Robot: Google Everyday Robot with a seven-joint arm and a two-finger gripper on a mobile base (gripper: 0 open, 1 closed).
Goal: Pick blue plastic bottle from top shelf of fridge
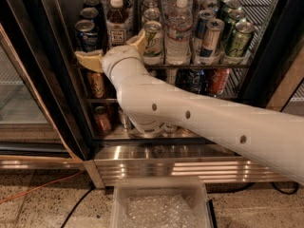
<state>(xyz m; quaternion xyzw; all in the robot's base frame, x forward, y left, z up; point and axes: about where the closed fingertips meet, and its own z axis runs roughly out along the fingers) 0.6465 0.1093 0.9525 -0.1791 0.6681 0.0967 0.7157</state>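
The fridge [58, 84] stands open, its black frame rising on the left and a glass door [21, 103] swung out on that side. Its shiny steel base grille [190, 167] meets a speckled stone floor [42, 208]. An orange cable [33, 190] trails across the floor on the left. A clear plastic bin [161, 205] sits on the floor in front of the grille, nearest the camera.

On the top shelf [209, 66], the blue plastic bottle [117, 25] stands upright in a left lane. It is between a blue can [88, 34] on its left and a pale green can [153, 42] on its right. A ribbed water bottle [178, 32] and green cans [237, 39] stand further right. Lower racks hold an orange can [97, 84] and a red can [218, 80].

The white arm [199, 122] reaches in from the right. The gripper [111, 47] is at the shelf's front edge, before the bottle's base. Its tan fingers [90, 60] are spread wide apart, one before the blue can, the other at the pale green can, clamping nothing.
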